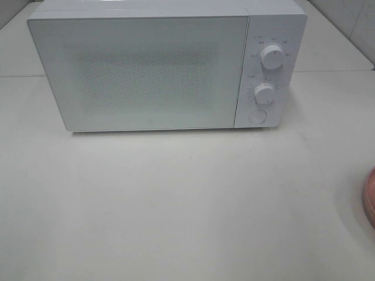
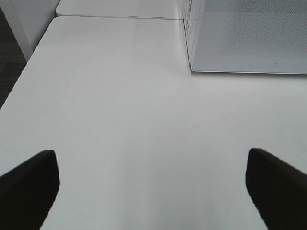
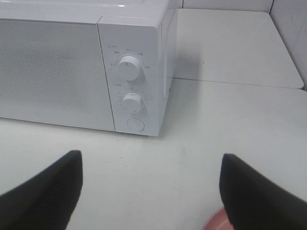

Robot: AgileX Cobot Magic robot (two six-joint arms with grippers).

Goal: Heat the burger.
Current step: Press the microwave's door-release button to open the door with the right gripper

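The burger is out of view in every frame. A white microwave (image 1: 152,67) stands at the back of the table with its door shut; it has two round knobs (image 1: 272,56) and a round button (image 1: 256,116) on its right panel. My left gripper (image 2: 152,191) is open over bare table, with the microwave's left front corner (image 2: 192,62) ahead of it. My right gripper (image 3: 151,196) is open too, facing the microwave's control panel (image 3: 132,81), nothing between its fingers. Neither gripper shows in the exterior high view.
The rim of a round pink plate (image 1: 369,202) pokes in at the right edge of the table, and a sliver of that plate (image 3: 218,224) shows beneath my right gripper. The white table (image 1: 176,205) spreads in front of the microwave.
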